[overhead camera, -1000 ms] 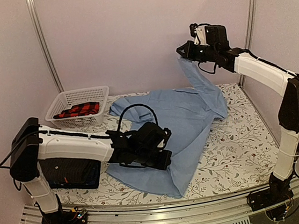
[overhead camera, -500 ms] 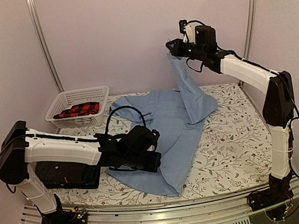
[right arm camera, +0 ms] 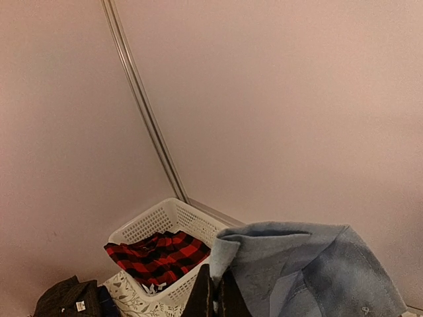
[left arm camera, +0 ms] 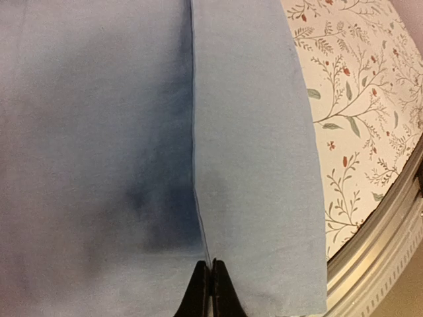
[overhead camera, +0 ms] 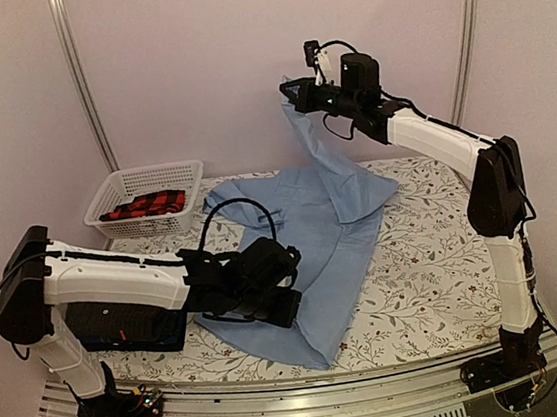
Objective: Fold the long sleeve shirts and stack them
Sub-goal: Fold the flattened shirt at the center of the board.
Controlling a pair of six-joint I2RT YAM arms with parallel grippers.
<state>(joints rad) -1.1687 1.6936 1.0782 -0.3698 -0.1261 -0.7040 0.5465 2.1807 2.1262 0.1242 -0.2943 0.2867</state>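
Clamps right claw (overhead camera: 290, 90) on light blue shirt (overhead camera: 336, 227), hoisted above far edge of worktop (overhead camera: 428, 282); pinches left claw (left arm camera: 210, 290) shut on its seam toward the near edge. Looks mid-fold, unstacked; judging by near-left corner, dark shirts (overhead camera: 136, 325) already folded.

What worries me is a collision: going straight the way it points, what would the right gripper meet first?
Probably nothing near: the right gripper, shut on the blue shirt, points over the basket toward the wall. Depth is unclear, so it might clip the basket.
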